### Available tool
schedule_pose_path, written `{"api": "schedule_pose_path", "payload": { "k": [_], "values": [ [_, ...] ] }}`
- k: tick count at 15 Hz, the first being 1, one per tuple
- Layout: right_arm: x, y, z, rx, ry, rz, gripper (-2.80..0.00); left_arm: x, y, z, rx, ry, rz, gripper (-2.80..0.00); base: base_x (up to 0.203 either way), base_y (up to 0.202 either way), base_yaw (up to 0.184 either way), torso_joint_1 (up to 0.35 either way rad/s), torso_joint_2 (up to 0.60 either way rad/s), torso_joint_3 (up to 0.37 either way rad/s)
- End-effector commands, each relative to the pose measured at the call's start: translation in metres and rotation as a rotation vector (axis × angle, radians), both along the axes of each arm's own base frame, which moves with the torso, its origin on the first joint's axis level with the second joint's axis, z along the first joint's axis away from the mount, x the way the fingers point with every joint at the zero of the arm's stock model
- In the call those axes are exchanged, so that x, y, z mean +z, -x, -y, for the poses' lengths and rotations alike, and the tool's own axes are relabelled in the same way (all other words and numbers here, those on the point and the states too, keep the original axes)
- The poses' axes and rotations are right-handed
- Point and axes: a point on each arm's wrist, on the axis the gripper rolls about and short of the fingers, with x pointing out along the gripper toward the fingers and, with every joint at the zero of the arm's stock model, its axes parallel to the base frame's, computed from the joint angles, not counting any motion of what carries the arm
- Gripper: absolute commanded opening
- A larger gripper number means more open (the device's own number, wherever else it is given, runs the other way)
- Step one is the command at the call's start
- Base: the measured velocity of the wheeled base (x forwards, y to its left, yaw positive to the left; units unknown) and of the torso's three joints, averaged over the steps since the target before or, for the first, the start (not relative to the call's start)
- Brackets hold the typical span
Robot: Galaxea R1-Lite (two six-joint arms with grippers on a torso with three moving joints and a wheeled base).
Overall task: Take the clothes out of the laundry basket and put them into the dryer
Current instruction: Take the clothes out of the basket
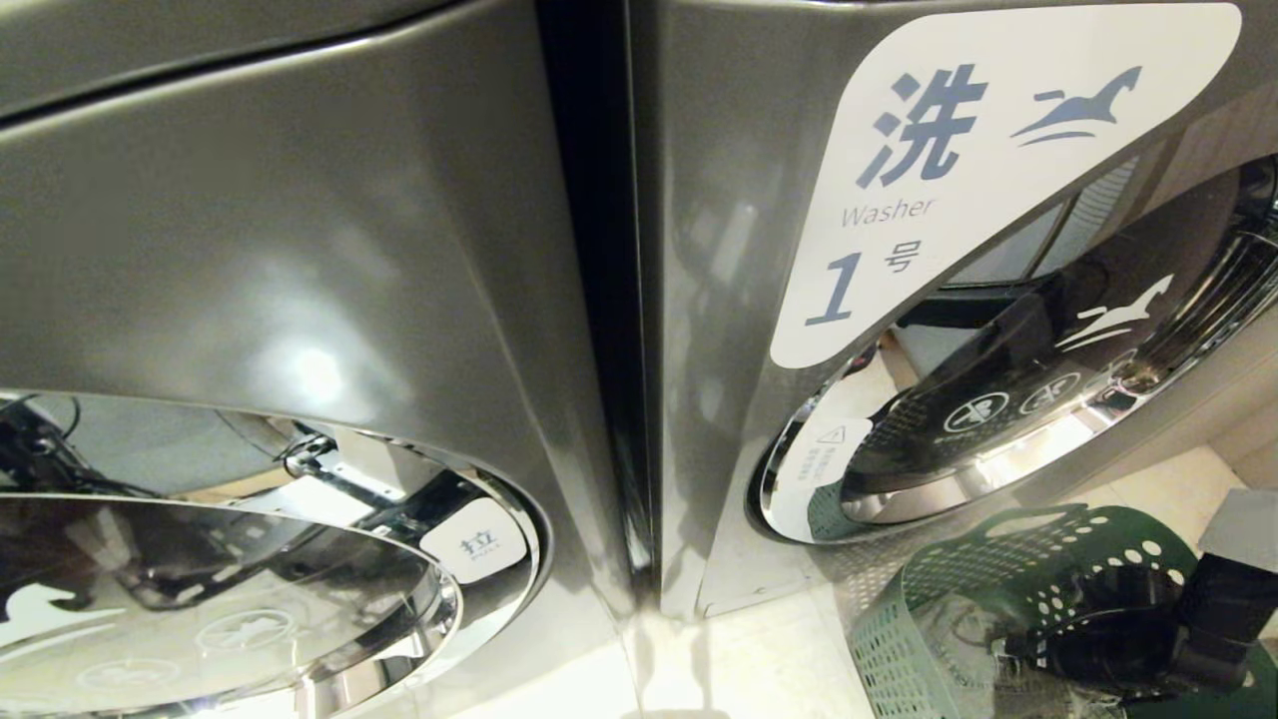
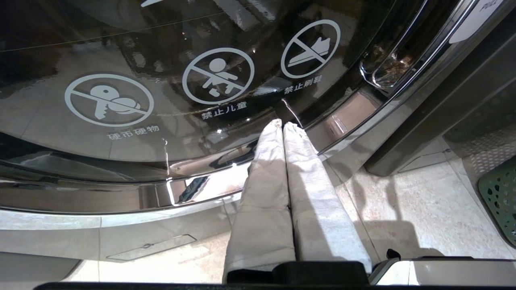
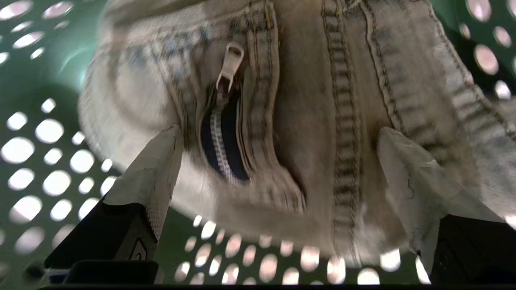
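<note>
Basket (image 1: 904, 624): green, perforated, on the floor just below and in front of the door of the machine marked "Washer 1" (image 1: 983, 170); I take the basket as my landmark.
Right gripper (image 3: 278, 173): inside the basket, reaching in from its outer side in my head view; jaws spread wide, one cloth-wrapped finger (image 3: 155, 169) on each side of the jeans, nothing pinched between them that I can see.
Jeans (image 3: 306, 104): pale washed denim, bunched inside the basket against its holed wall. The fly runs roughly along the gripper's reach, zipper half open with the pull (image 3: 229, 66) at the far end from my fingers. I can't make out the long axis of the whole garment, too crumpled (only the waist and fly area shows).
Seams: two heavy stitched seams run beside the fly, parallel to it, between the two fingers.
Left gripper (image 2: 283, 128): well away from the basket, in front of the other machine's glass door (image 2: 161, 80), the one with the prohibition symbols; its wrapped fingers (image 2: 266, 189) are pressed together, holding nothing, tips close to the lower rim of the door.
Basket from the left side: only a green corner (image 2: 500, 193) shows, off beside that machine.
</note>
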Motion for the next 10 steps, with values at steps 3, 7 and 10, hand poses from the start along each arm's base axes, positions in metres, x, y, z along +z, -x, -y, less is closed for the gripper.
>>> {"api": "schedule_pose_path", "payload": {
  "k": [3,7,10],
  "values": [
    [-0.030,-0.012,0.005,0.000,0.012,0.031,0.00,0.000,0.000,0.000,0.000,0.000,-0.001,-2.80,0.000,0.000,0.000,0.000,0.00,0.000],
    [-0.043,-0.018,0.007,0.006,0.026,0.056,0.00,0.000,0.000,0.000,0.000,0.001,-0.001,-2.80,0.000,0.000,0.000,0.000,0.00,0.000],
    [-0.045,-0.018,0.007,0.009,0.020,0.065,-2.80,0.000,0.000,0.000,0.000,0.002,-0.001,-2.80,0.000,0.000,0.000,0.000,0.00,0.000]
  ]
}}
